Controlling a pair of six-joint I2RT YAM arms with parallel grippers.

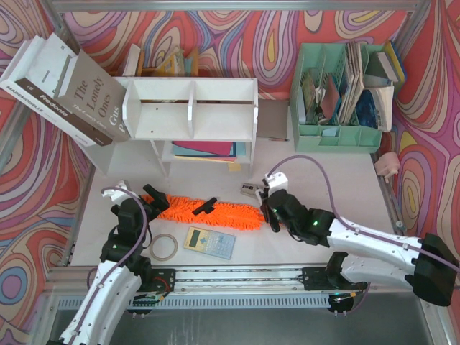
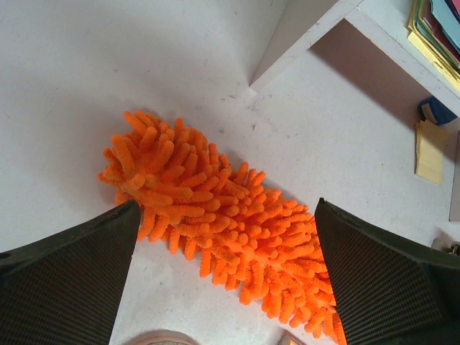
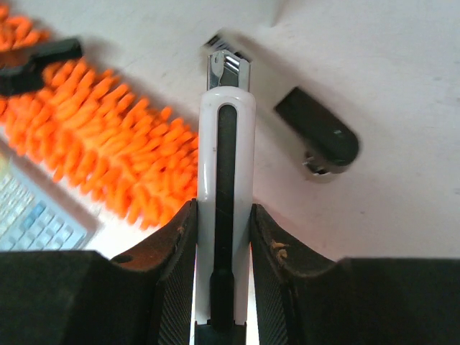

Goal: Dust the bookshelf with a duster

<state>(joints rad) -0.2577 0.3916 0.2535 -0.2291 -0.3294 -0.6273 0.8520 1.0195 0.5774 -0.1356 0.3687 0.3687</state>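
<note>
From above you see the duster (image 1: 201,210) lying flat on the table (image 1: 345,194) in front of the bookshelf (image 1: 190,108) and apart from it, its fluffy length running left to right. Your left gripper (image 1: 149,203) sits at the duster's left end. Only its wrist camera shows you the jaws spread wide, with fingers (image 2: 65,280) on either side of the orange pile and not pinching it. Your right gripper (image 1: 269,203) is near the duster's other end, and the top view hides what it carries. Its own camera settles that: the fingers (image 3: 172,287) are clamped on a slim white tool (image 3: 226,180) with a black strip and a metal tip (not the duster). A small black object (image 3: 316,136) lies just beside the tool. The calculator (image 1: 209,241) lies near the duster on its near side.
</note>
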